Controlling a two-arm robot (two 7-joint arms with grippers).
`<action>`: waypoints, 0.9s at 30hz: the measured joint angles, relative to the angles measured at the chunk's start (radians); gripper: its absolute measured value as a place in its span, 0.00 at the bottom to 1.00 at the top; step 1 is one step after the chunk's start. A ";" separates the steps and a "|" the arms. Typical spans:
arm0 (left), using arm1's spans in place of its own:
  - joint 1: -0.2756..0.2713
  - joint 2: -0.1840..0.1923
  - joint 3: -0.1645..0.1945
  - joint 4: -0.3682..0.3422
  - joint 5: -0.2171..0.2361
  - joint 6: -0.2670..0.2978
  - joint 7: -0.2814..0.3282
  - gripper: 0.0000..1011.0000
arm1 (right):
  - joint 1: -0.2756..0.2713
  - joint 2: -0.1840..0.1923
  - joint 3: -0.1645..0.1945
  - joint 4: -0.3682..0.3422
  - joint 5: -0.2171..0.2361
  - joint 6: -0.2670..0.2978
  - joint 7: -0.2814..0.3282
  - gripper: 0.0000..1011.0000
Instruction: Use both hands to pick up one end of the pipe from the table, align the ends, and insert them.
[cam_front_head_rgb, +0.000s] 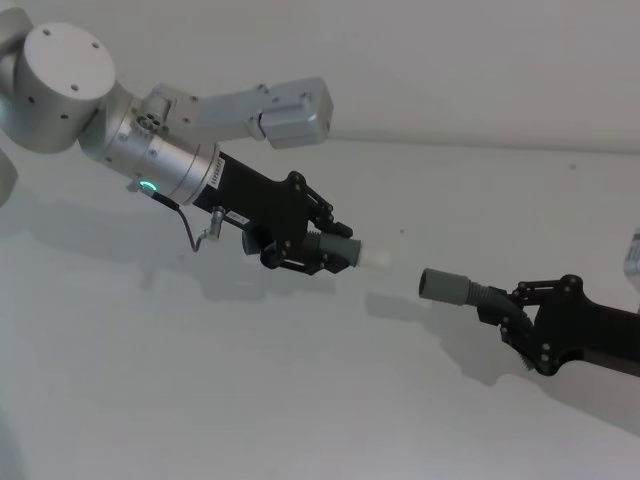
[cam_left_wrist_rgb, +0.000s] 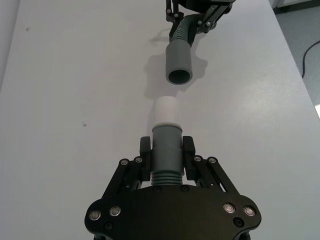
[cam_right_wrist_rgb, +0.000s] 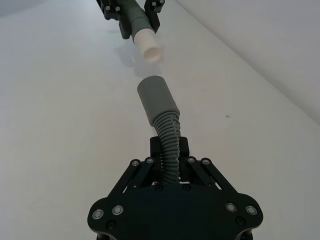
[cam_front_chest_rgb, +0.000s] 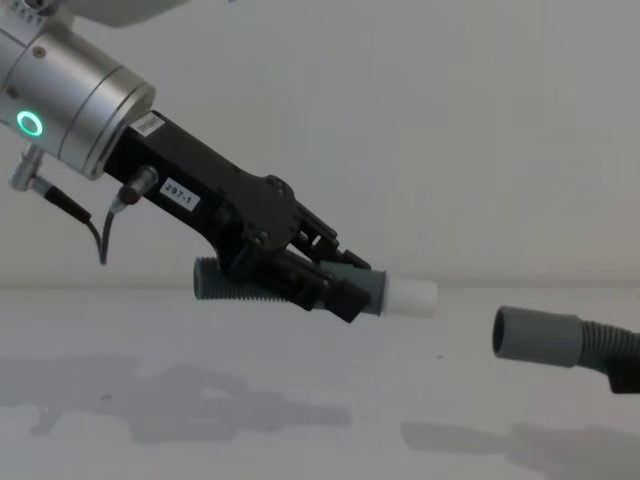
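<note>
My left gripper (cam_front_head_rgb: 325, 250) (cam_left_wrist_rgb: 166, 160) (cam_front_chest_rgb: 345, 285) is shut on one pipe piece by its grey collar (cam_left_wrist_rgb: 166, 147). The narrower white tip (cam_front_head_rgb: 375, 257) (cam_left_wrist_rgb: 165, 111) (cam_right_wrist_rgb: 148, 46) (cam_front_chest_rgb: 410, 297) sticks out past the fingers, held above the table (cam_front_head_rgb: 250, 390). The ribbed tail (cam_front_chest_rgb: 225, 282) trails behind the gripper. My right gripper (cam_front_head_rgb: 515, 318) (cam_right_wrist_rgb: 169, 159) is shut on the ribbed part (cam_right_wrist_rgb: 169, 145) of the other pipe piece. Its wide grey socket (cam_front_head_rgb: 443, 285) (cam_left_wrist_rgb: 179, 62) (cam_right_wrist_rgb: 156, 97) (cam_front_chest_rgb: 535, 335) faces the white tip across a small gap, roughly in line with it.
The white table (cam_left_wrist_rgb: 75, 90) runs to a right-hand edge (cam_left_wrist_rgb: 295, 65) in the left wrist view, with darker floor and a cable (cam_left_wrist_rgb: 311, 50) beyond. A pale wall (cam_front_chest_rgb: 450, 120) stands behind the table.
</note>
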 joint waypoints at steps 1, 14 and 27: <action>0.000 -0.001 0.000 0.001 0.000 0.000 0.001 0.36 | 0.000 0.000 0.000 0.000 0.000 0.001 -0.002 0.18; -0.011 -0.021 0.011 0.033 -0.007 -0.019 0.010 0.36 | -0.006 -0.007 -0.004 -0.014 0.009 0.026 -0.040 0.18; -0.029 -0.038 0.027 0.069 -0.015 -0.039 0.000 0.36 | -0.011 -0.011 -0.007 -0.024 0.027 0.050 -0.071 0.18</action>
